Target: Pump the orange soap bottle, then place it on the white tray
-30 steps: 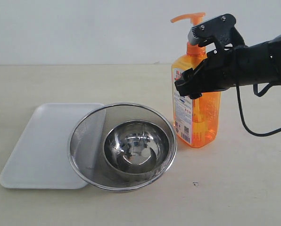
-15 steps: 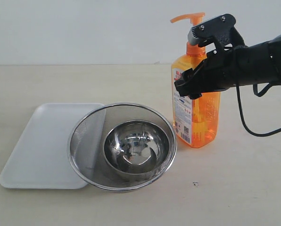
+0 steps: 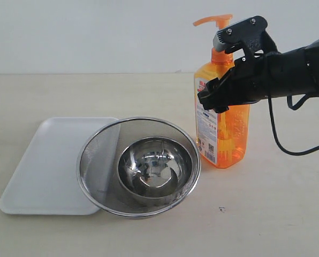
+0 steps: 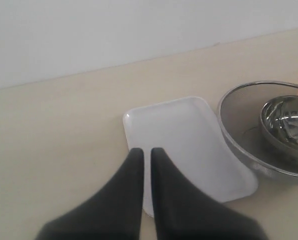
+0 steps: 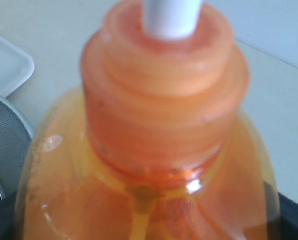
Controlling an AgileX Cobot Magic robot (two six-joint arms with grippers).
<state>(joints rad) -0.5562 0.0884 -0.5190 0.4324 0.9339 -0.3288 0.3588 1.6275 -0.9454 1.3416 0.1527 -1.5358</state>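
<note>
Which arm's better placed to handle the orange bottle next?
Right. The right gripper straddles the orange soap bottle; the left gripper, jaws together, hangs near the white tray, well away.

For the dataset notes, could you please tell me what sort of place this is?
Probably a lab bench staged like a kitchen counter: a beige tabletop against a plain white wall, holding an orange soap bottle, a steel bowl in a mesh strainer and a white tray.
</note>
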